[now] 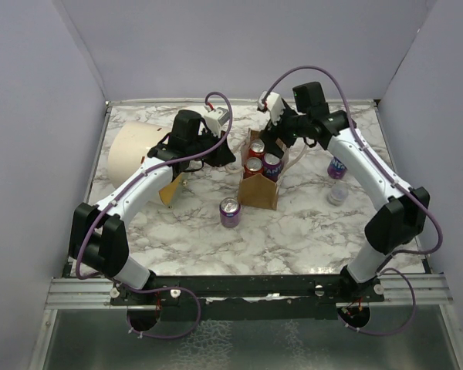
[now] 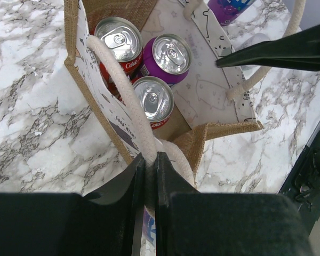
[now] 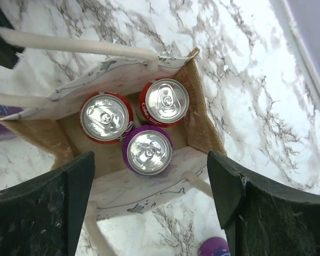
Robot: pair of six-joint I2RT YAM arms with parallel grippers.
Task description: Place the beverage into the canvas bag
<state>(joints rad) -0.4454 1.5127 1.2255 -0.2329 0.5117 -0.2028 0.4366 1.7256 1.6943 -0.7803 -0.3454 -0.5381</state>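
The tan canvas bag (image 1: 261, 194) stands open mid-table with two red cans (image 1: 256, 148) and one purple can (image 1: 272, 163) upright inside. My left gripper (image 1: 228, 154) is shut on the bag's cream handle (image 2: 122, 85), holding it still; the wrist view shows the jaws (image 2: 149, 157) pinching the rope. My right gripper (image 1: 281, 131) is open and empty above the bag's far side. In its wrist view (image 3: 150, 166) the purple can (image 3: 148, 151) stands between the fingers, well below them. Another purple can (image 1: 230, 212) stands on the table left of the bag's front.
A large cream cylinder (image 1: 139, 154) lies at the left behind my left arm. A purple can (image 1: 337, 167) and a clear plastic cup stand right of the bag under my right arm. Walls enclose the marble table (image 1: 293, 239).
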